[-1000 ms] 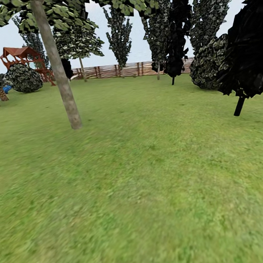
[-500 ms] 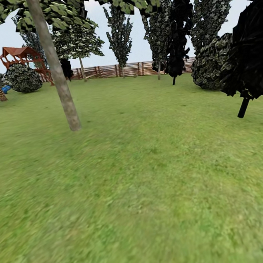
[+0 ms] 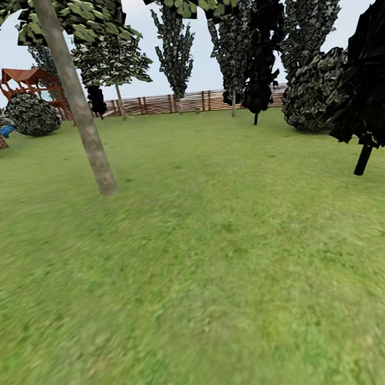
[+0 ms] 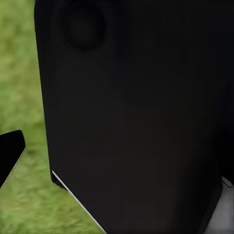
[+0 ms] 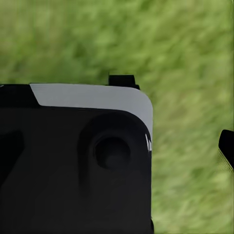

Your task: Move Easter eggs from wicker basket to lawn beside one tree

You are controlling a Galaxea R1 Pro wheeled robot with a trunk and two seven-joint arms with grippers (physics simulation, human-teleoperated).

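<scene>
Ahead of us the lawn (image 3: 222,260) spreads wide and mottled green. The tree (image 3: 83,126), with its pale smooth trunk, stands ahead to our left, leaning slightly, rooted in the grass. Behind it the wooden fence (image 3: 166,104) closes the garden, with the playset (image 3: 29,84) far left. In both wrist views a black body of the robot blocks most of the frame over blurred grass; dark slivers at the edges may be claw fingers, so we cannot tell either claw's state.
</scene>
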